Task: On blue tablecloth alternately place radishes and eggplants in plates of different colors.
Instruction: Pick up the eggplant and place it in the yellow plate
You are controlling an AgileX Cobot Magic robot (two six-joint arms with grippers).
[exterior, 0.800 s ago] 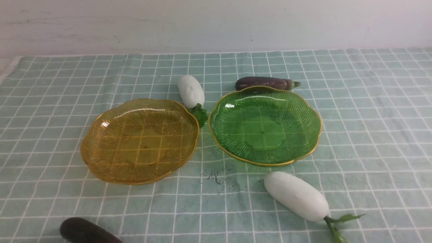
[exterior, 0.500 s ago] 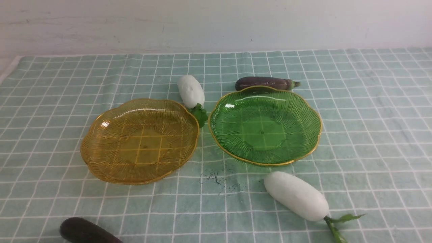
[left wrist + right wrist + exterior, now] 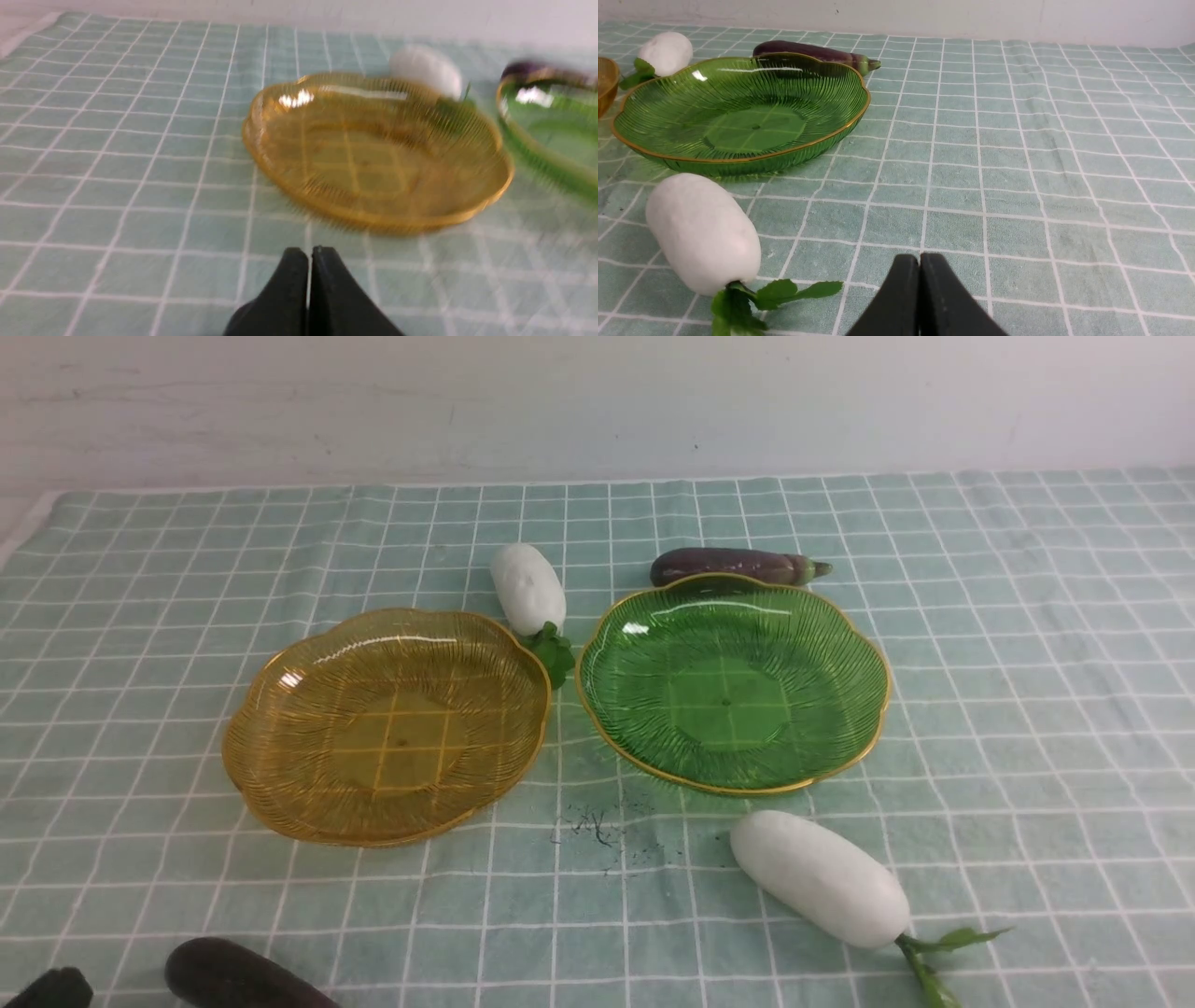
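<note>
The left claw (image 3: 309, 280), at the near left corner of the front view, is pressed together; so is the right claw (image 3: 920, 284). Just beside the left one, the near eggplant (image 3: 245, 975) lies on the cloth (image 3: 523, 915), its long axis slanting from far left to near right, partly out of frame. The near radish (image 3: 820, 877) lies on the near side of the green plate, slanting likewise, leaves pointing near and right. The dark-smudged, white-gridded blue cloth covers the bench. Beyond are the yellow plate (image 3: 397, 737), left, and the green plate (image 3: 728, 700), right, both bare. The far radish (image 3: 528, 588) points its leaves toward the gap between them. Behind the green plate, the far eggplant (image 3: 728, 566) lies crosswise, stem right. A pale, scuffed wall (image 3: 597, 406) stands behind.
</note>
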